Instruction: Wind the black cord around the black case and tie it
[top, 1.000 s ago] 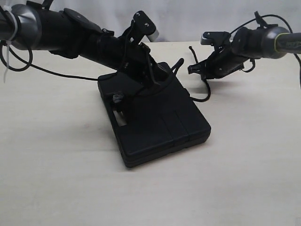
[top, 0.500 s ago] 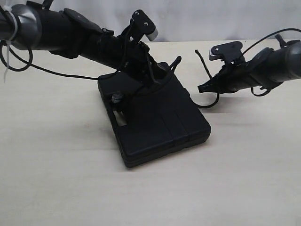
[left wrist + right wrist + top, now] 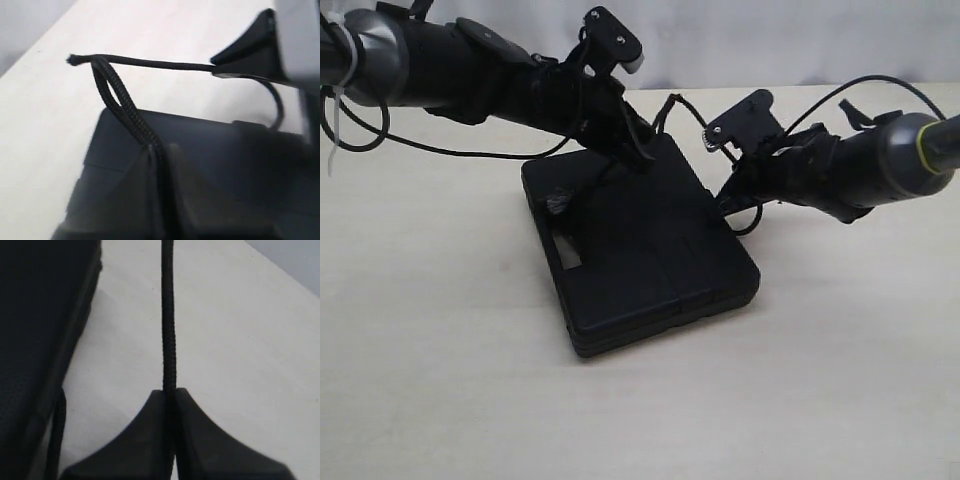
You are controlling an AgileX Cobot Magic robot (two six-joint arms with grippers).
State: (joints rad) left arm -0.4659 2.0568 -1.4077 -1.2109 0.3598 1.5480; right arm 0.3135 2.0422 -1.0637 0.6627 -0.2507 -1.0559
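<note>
The left claw [image 3: 638, 152] is pinching the black cord [image 3: 122, 97], doubled, above the black case [image 3: 650, 260], which is lying flat on the bench [image 3: 820, 380]. The right claw [image 3: 722, 200] is clamping another strand beside the case's right edge. No finished knot is showing, so tying is likely remaining.

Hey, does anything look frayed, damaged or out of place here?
One small thing: a frayed grey tuft lies on the black case near its handle slot, probably the knotted end of the cord. Nothing looks spilled or broken.
</note>
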